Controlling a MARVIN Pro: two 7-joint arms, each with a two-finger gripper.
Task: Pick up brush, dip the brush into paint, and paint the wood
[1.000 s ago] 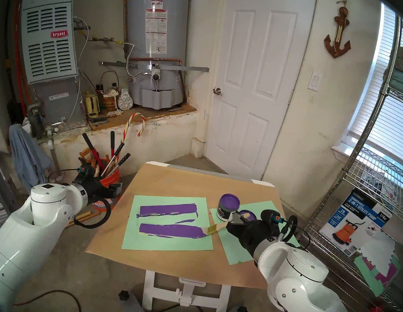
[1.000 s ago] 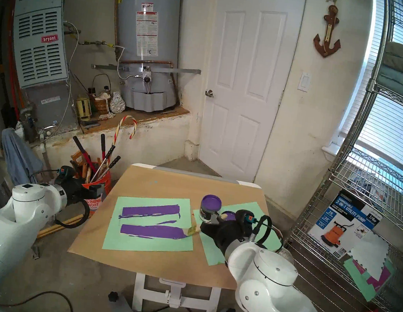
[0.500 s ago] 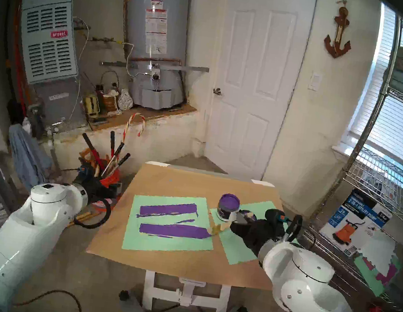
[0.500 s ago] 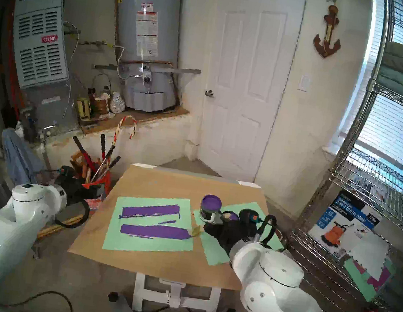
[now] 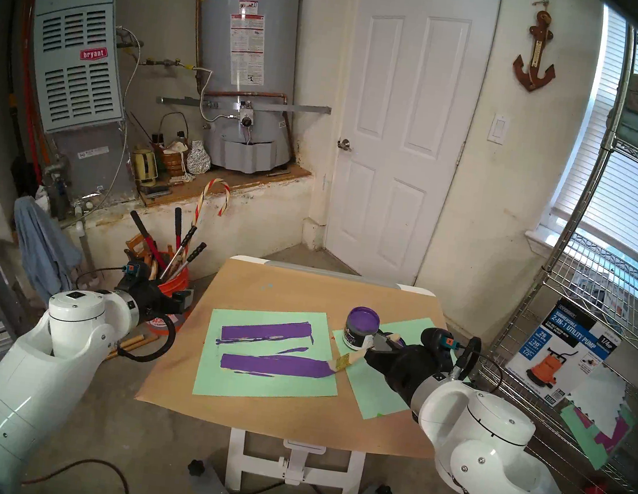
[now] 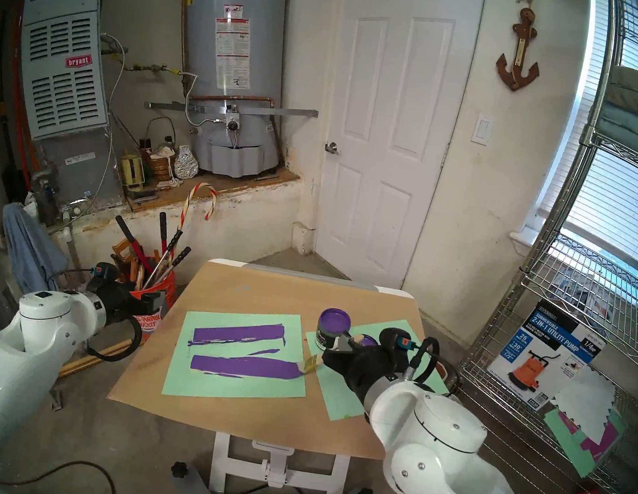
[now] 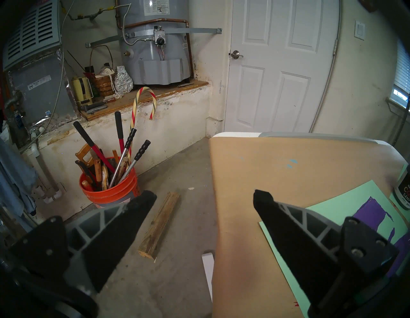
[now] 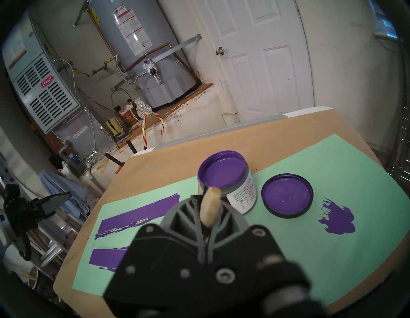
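Note:
My right gripper (image 5: 369, 353) (image 8: 209, 201) is shut on the pale handle of the brush (image 5: 343, 361) (image 6: 310, 363). The gold ferrule slants down to the left, and the bristles touch the right end of the nearer purple bar, the wood (image 5: 271, 364) (image 6: 242, 365) (image 8: 106, 257), on green paper. The open jar of purple paint (image 5: 362, 322) (image 8: 223, 175) stands just beyond the gripper. My left gripper (image 7: 203, 197) (image 5: 182, 299) hangs open and empty off the table's left edge.
A second purple bar with ragged edges (image 5: 267, 332) lies farther back on the same green sheet (image 5: 264, 388). The jar's purple-smeared lid (image 8: 287, 195) and a purple smear (image 8: 338, 222) sit on another green sheet at right. An orange tool bucket (image 7: 111, 193) stands left of the table, a wire shelf (image 5: 576, 352) to the right.
My right gripper has drawn the brush a little farther right at the right end of the nearer purple bar. The left arm has not moved.

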